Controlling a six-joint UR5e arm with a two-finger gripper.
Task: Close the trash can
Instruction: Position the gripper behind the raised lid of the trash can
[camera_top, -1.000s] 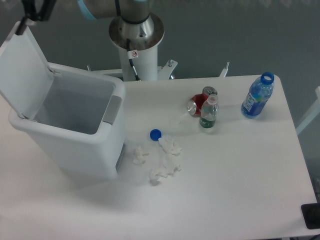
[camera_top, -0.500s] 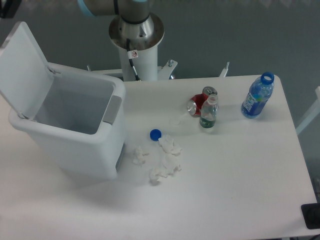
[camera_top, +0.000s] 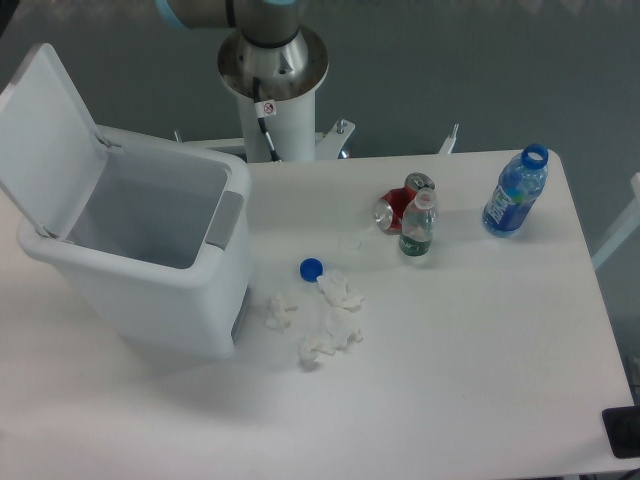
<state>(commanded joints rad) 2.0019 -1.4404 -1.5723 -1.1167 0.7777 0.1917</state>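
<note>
Nearest us, crumpled tissues (camera_top: 328, 318) and a blue cap (camera_top: 311, 267) lie just right of the trash can (camera_top: 140, 255). The can sits at the table's left edge, long axis running left to right, its grey latch facing the tissues. Its lid (camera_top: 52, 130) stands tilted up on the side away from them. A second ago the gripper hovered by the lid's top; now we see it nowhere, so we cannot tell its state, and the can remains open.

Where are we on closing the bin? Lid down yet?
Not yet. The trash can is open, its lid tilted up and back on the hinge. Whether anything is in hand we cannot tell: the gripper is out of view, only the arm's base shows. Left: swing the lid down until it shuts.
</note>
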